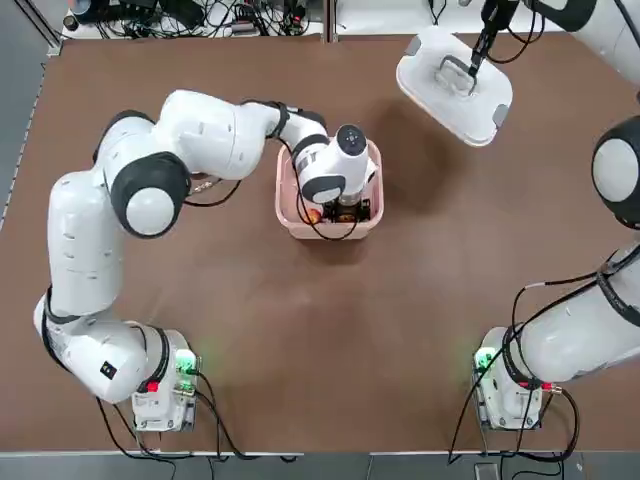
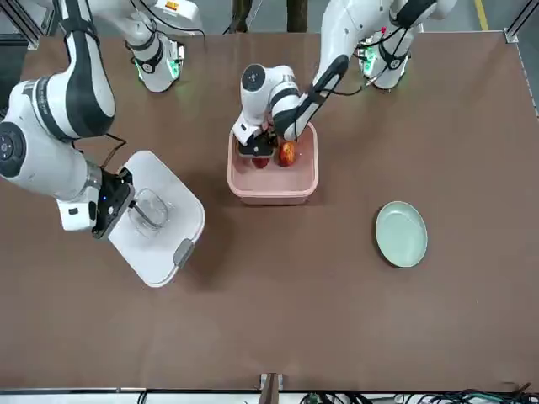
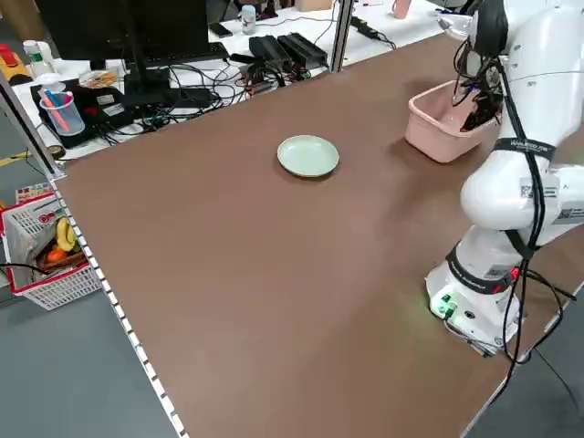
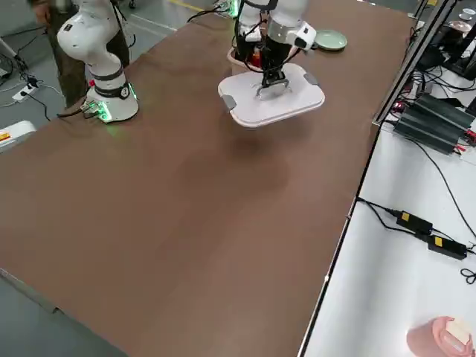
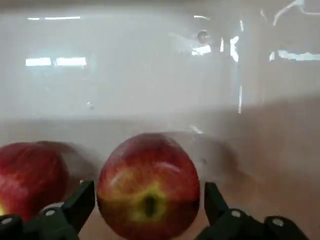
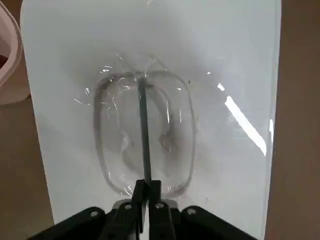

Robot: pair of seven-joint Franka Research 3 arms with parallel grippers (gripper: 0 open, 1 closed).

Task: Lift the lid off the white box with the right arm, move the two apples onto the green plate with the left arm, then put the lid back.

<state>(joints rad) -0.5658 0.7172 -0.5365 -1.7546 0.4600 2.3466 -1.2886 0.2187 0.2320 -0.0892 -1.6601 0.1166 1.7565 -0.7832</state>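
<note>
My left pincer [image 5: 150, 210] is down inside the white box [image 2: 272, 187], its fingers parted on either side of one apple [image 5: 149, 192] but not yet pinching it, and closing off-centre could squirt that round fruit against the second apple [image 5: 30, 177] beside it. Both are red with yellow-orange patches. To the right of the box in the overhead view, my right pincer [image 6: 146, 192] is clenched on the loop handle of the lid [image 1: 455, 82], held clear above the tabletop [image 1: 330, 340]; the green plate [image 2: 401, 234] waits well apart from the box.

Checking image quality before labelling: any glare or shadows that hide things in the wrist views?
Left wrist view: streaky glare on the white box wall; both apples clear. Right wrist view: a bright reflection streak on the lid; handle readable. Right side view: the lid's soft shadow falls on the table.
</note>
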